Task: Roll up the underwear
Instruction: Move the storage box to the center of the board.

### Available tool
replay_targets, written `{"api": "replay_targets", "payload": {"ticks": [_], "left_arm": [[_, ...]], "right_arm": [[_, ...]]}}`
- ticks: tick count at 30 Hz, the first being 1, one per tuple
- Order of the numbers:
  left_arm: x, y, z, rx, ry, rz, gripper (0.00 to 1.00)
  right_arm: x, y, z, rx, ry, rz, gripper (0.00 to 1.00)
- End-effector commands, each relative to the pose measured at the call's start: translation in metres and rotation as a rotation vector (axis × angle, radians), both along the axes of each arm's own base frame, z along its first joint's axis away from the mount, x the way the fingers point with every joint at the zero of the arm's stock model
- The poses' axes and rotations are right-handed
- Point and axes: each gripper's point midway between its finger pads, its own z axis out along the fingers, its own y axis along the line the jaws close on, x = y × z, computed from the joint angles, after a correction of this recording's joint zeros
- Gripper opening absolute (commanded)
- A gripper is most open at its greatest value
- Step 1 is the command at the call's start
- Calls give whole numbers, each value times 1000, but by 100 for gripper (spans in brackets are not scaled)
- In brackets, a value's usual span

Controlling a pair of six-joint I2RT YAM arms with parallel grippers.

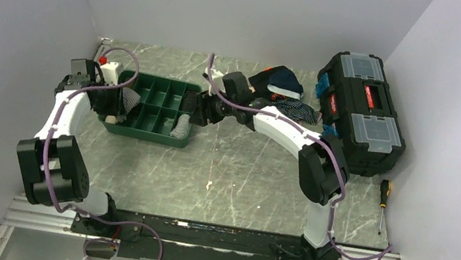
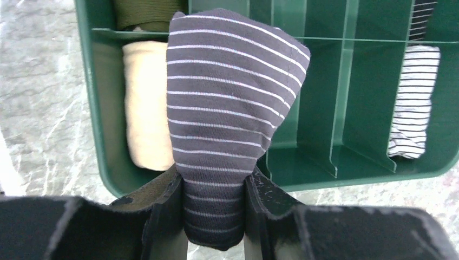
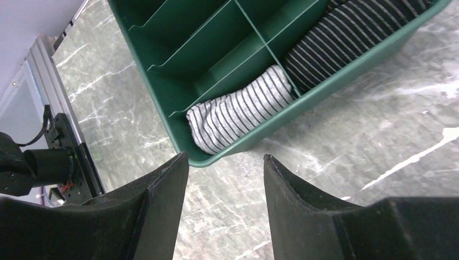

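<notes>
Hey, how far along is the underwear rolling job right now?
Done: the pale striped underwear lies rolled in a corner compartment of the green tray; the right pincer stands open and empty beside it. In hand: the left pincer grips a dark striped roll over the tray. Left: a pile of garments by the toolbox, apparently unrolled.

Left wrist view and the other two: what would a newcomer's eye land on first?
The dark striped roll clamped in the left end effector, over the green divided tray's left end. Then the pale striped underwear roll in the tray's near right corner, with the right end effector open and empty beside it.
</notes>
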Motion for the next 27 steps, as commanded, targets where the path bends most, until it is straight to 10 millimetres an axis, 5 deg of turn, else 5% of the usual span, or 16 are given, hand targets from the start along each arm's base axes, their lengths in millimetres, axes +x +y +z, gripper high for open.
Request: {"api": "replay_targets", "payload": {"ticks": [1, 15, 27], "left_arm": [[12, 20, 24, 102, -76, 84, 0], [10, 15, 5, 454, -10, 49, 0], [9, 18, -12, 514, 51, 26, 0]], "right_arm": [[12, -9, 38, 53, -98, -9, 56], [14, -21, 35, 78, -73, -17, 56], [14, -28, 37, 93, -73, -23, 57]]}}
